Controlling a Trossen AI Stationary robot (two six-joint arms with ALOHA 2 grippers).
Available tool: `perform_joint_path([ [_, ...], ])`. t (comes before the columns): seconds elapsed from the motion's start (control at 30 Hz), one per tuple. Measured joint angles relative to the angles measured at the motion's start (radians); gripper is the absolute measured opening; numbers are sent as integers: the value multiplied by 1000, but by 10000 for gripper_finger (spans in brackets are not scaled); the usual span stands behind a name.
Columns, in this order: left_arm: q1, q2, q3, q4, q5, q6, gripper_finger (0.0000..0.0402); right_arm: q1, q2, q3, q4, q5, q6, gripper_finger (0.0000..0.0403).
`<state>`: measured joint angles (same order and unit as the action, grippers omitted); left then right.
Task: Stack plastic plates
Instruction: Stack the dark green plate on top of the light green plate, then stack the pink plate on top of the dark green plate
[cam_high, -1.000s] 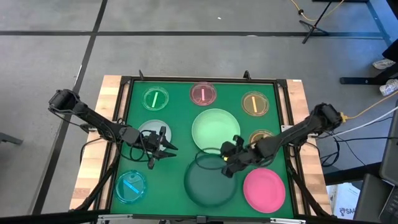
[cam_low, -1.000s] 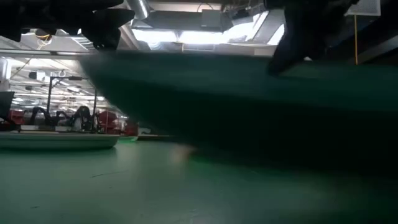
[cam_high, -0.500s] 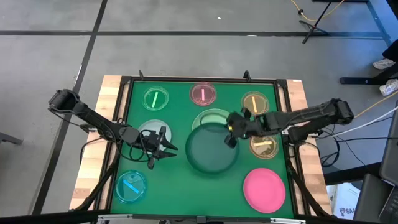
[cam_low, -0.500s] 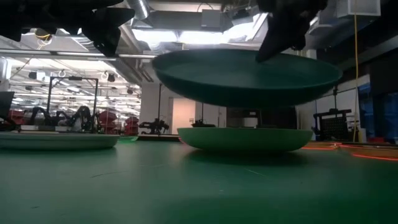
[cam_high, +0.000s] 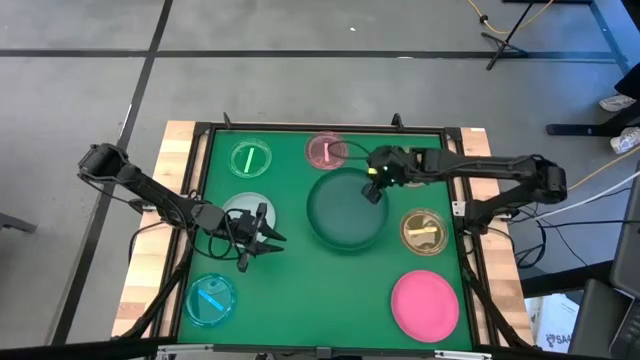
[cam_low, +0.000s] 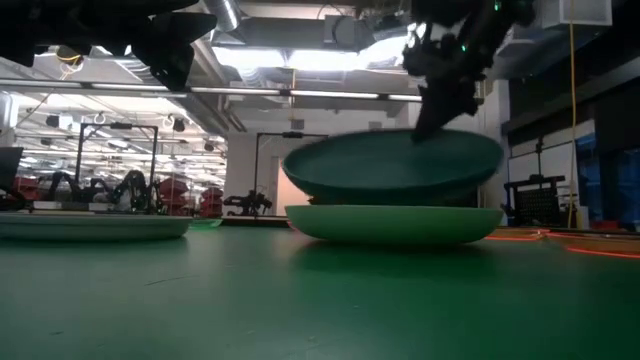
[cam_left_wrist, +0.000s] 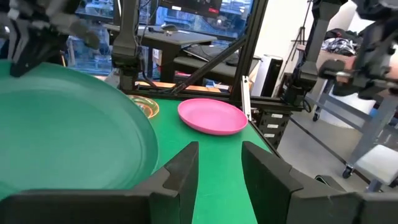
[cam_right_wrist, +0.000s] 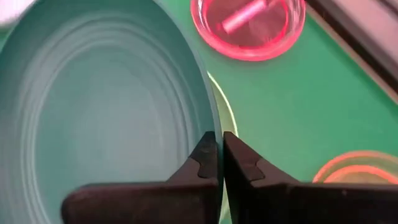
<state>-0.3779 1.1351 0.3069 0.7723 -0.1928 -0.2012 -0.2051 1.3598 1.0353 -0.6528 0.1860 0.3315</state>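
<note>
Green table mat carries scattered plastic plates.

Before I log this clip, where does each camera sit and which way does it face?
High view: overhead, straight down on the table; both arms show.
Low view: at tabletop height, level; the right gripper holds the dark green plate just above the light green plate.
Left wrist view: past the left gripper toward the pink plate.
Right wrist view: down on the pinched dark green rim.
All four views show the dark green plate.
</note>
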Motion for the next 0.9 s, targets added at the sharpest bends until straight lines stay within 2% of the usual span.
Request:
perform_joint_path([
  [0.17, 0, 0, 0, 0, 0, 0, 115, -52, 0, -83, 69, -66, -22, 0],
  [0.57, 0, 0, 0, 0, -7, 1, 115, -64, 0, -222, 253, -66, -22, 12],
  [0.7, 0, 0, 0, 0, -31, 18, 115, -64, 0, -235, 260, -66, 8, 38],
  [0.9, 0, 0, 0, 0, -32, 21, 115, -64, 0, -227, 245, -55, -38, 107],
])
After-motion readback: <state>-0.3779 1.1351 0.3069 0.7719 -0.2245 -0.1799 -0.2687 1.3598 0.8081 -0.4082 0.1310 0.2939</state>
